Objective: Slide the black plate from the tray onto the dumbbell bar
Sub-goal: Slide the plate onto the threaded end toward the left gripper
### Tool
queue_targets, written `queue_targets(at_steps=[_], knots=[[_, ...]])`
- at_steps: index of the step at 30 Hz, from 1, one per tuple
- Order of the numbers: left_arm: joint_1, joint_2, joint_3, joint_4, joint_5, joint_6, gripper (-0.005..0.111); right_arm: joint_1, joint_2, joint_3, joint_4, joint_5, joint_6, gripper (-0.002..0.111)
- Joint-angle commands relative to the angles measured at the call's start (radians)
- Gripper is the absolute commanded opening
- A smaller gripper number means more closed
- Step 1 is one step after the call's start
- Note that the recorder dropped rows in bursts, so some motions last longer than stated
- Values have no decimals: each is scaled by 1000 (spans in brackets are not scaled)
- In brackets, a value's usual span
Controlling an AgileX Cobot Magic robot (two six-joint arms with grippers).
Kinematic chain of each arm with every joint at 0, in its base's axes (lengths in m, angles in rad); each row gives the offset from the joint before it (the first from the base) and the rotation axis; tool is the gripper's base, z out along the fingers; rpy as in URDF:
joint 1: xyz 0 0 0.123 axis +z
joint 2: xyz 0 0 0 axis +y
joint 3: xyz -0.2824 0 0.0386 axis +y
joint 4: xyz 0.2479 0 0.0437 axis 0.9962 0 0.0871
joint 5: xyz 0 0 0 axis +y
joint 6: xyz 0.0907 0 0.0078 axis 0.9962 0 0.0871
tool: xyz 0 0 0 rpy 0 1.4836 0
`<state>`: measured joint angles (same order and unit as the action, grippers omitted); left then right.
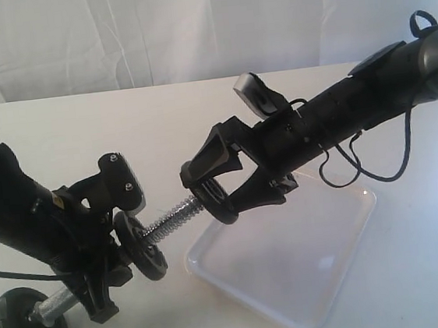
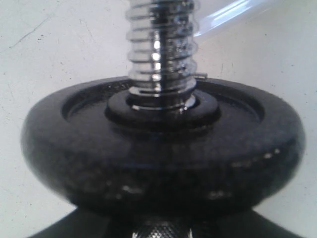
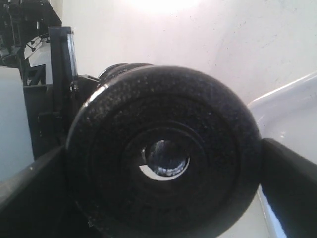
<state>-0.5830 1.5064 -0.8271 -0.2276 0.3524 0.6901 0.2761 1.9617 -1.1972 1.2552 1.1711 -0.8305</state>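
Observation:
My right gripper (image 1: 212, 192) is shut on the black plate (image 1: 209, 199), holding it by the rim, on edge, above the near-left corner of the white tray (image 1: 347, 268). In the right wrist view the plate (image 3: 163, 198) fills the space between both fingers (image 3: 290, 183). The chrome tip of the dumbbell bar (image 3: 166, 157) shows in its centre hole, slightly off centre. The bar's threaded end (image 1: 170, 220) reaches the plate. My left gripper (image 1: 104, 266) is shut on the bar's middle, behind a second black disc (image 1: 142, 254). In the left wrist view that disc (image 2: 163, 153) sits on the threaded rod (image 2: 161, 49).
A third black disc (image 1: 28, 323) sits on the bar's far end at the lower left, near the table. The tray holds nothing. The left arm (image 3: 39, 49) shows behind the plate in the right wrist view. A white curtain hangs behind the table.

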Motion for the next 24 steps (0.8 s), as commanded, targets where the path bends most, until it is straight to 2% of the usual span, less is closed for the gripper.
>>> queue_targets(at_steps=[1, 24], knots=[[-6, -42, -24, -50, -68, -18, 0, 32, -15, -1, 57, 50, 0, 0], [-6, -82, -24, -50, -97, -65, 0, 43, -15, 0, 131, 50, 0, 0]])
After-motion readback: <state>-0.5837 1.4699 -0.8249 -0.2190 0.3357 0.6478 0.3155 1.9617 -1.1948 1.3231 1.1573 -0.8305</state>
